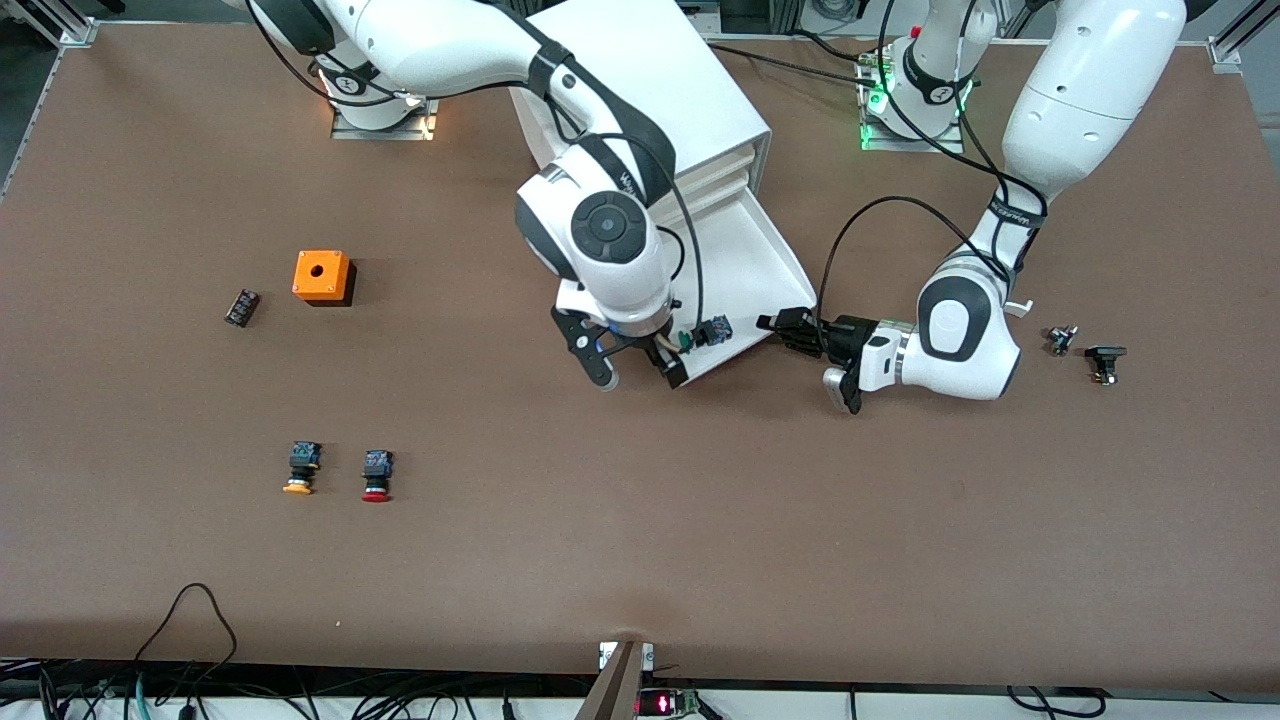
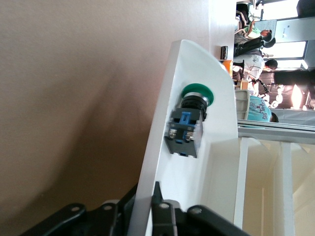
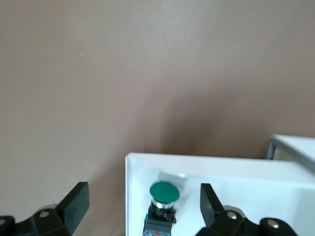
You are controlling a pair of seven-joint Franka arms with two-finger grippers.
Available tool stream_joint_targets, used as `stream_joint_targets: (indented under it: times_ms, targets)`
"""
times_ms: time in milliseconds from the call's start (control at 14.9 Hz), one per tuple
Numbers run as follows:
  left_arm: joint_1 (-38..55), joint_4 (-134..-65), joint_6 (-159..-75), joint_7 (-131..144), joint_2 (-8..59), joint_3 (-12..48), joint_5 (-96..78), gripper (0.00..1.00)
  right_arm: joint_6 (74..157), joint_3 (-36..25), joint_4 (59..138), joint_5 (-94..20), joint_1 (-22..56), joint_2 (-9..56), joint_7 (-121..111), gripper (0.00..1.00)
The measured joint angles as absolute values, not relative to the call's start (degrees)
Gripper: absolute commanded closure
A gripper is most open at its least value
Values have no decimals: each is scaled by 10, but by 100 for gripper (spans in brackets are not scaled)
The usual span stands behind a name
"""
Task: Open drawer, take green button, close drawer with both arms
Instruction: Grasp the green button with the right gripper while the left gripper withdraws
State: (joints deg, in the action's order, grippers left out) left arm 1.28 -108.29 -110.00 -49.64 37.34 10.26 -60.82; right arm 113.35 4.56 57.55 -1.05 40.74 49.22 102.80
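Note:
The white cabinet (image 1: 650,90) stands between the arms' bases, and a low drawer (image 1: 745,260) is pulled out toward the front camera. The green-capped button (image 1: 705,334) lies in the drawer by its front wall. My left gripper (image 1: 785,328) is shut on the drawer's front wall near the corner at the left arm's end, with the wall (image 2: 162,123) between its fingers and the button (image 2: 189,125) farther along. My right gripper (image 1: 640,372) is open over the drawer's other front corner. In the right wrist view the button (image 3: 165,192) sits between the spread fingers (image 3: 74,201), untouched.
An orange box (image 1: 322,277) and a small black part (image 1: 242,307) lie toward the right arm's end. A yellow-capped button (image 1: 300,467) and a red-capped button (image 1: 377,475) lie nearer the front camera. Two small parts (image 1: 1062,340) (image 1: 1105,360) lie toward the left arm's end.

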Motion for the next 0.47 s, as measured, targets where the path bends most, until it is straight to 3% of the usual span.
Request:
stream_joint_targets:
  times_ms: [269, 471]
  targets:
    - [1, -1069, -1114, -486, 375, 90, -603, 0, 1173, 45, 575, -10, 427, 495, 1084, 0]
    - [-9, -1044, -1073, -444, 371, 90, -572, 0, 1203, 45, 575, -10, 438, 509, 1107, 0]
